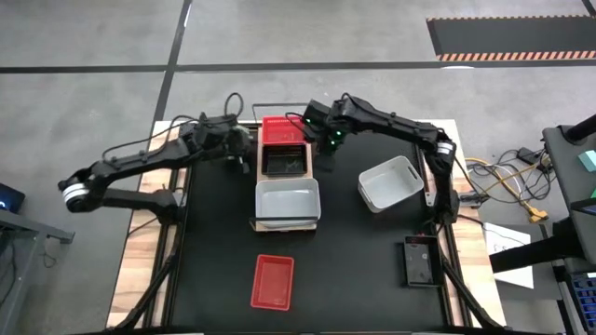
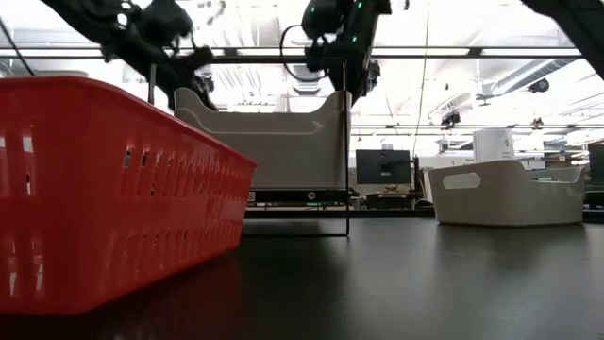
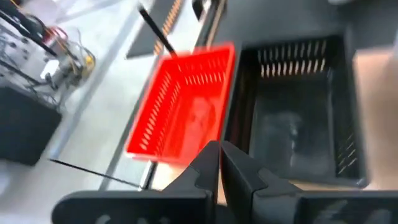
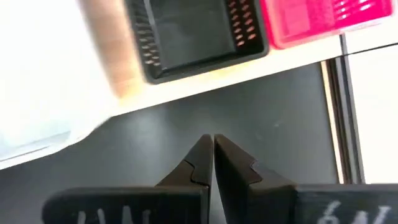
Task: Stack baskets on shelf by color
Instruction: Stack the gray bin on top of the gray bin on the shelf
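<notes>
Found red basket (image 1: 277, 130), black basket (image 1: 285, 162) and white basket (image 1: 287, 203) empty on shelf (image 1: 246, 166); fingers of left gripper (image 1: 238, 149) and right gripper (image 1: 328, 141) closed, holding nothing.

One camera looks straight down on my whole table. Another sits at tabletop height, close behind a red slotted plastic basket (image 2: 104, 189), facing the room. Each wrist camera peers past my closed pincer; both share the black slotted plastic basket (image 3: 298, 112) just ahead.
</notes>
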`<state>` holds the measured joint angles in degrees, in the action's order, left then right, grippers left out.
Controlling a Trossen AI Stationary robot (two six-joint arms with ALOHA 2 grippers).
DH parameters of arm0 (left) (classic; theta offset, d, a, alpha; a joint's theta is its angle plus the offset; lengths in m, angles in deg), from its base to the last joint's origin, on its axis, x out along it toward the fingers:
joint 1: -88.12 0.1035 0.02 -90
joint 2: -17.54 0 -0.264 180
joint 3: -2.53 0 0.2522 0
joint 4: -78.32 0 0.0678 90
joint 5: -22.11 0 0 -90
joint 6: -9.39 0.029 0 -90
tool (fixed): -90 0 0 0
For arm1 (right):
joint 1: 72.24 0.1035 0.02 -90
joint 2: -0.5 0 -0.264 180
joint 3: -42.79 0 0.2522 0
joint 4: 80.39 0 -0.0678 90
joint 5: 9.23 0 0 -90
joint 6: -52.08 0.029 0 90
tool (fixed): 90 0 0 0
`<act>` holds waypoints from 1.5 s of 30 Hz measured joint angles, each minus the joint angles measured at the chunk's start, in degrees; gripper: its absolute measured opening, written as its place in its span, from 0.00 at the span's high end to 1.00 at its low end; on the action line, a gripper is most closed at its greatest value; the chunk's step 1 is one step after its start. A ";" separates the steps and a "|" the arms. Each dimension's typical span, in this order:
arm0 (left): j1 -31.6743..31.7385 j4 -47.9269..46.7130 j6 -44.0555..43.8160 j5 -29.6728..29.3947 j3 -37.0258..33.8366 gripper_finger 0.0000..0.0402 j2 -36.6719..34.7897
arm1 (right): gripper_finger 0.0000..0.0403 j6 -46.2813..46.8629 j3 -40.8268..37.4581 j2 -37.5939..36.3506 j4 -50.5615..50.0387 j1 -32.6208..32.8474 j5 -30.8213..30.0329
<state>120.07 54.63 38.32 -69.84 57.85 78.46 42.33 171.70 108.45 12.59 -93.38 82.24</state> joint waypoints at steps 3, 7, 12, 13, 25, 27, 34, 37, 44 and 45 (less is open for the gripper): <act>-1.52 0.04 -1.63 0.06 -0.22 1.00 -4.19 | 0.98 2.36 -2.87 -3.42 0.05 1.71 -0.01; -3.85 0.44 -3.12 0.18 -0.77 1.00 -8.97 | 0.98 7.29 -9.06 -8.88 0.62 3.79 -0.01; -6.92 1.51 -4.62 0.24 -1.07 1.00 -12.96 | 0.98 13.91 -18.21 -15.49 1.17 5.69 0.08; -7.40 2.37 -4.66 0.36 -1.23 1.00 -13.49 | 0.98 14.59 -20.03 -16.99 0.89 5.98 1.03; -10.26 11.49 -5.95 0.33 -3.67 1.00 -14.99 | 0.71 38.65 -36.33 -25.16 -5.33 6.88 3.16; -10.26 11.47 -5.93 0.33 -3.79 1.00 -14.99 | 0.66 37.42 -38.22 -25.05 -5.45 6.88 3.30; -10.22 11.27 -5.81 0.29 -4.52 1.00 -14.99 | 0.55 13.63 -43.21 -25.08 -9.69 7.07 2.97; -10.22 10.93 -5.75 0.26 -4.52 1.00 -14.99 | 0.55 5.32 -46.17 -25.34 -9.98 7.76 3.00; -10.22 10.84 -5.54 0.22 -4.52 1.00 -14.99 | 0.55 0.15 -53.05 -25.47 -8.72 9.55 1.60; -10.22 10.83 -5.54 0.22 -4.52 1.00 -14.99 | 0.56 0.33 -54.14 -25.47 -8.61 9.64 1.55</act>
<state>109.85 65.46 32.79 -69.62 53.32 63.47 42.66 117.56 82.98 3.98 -83.74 83.79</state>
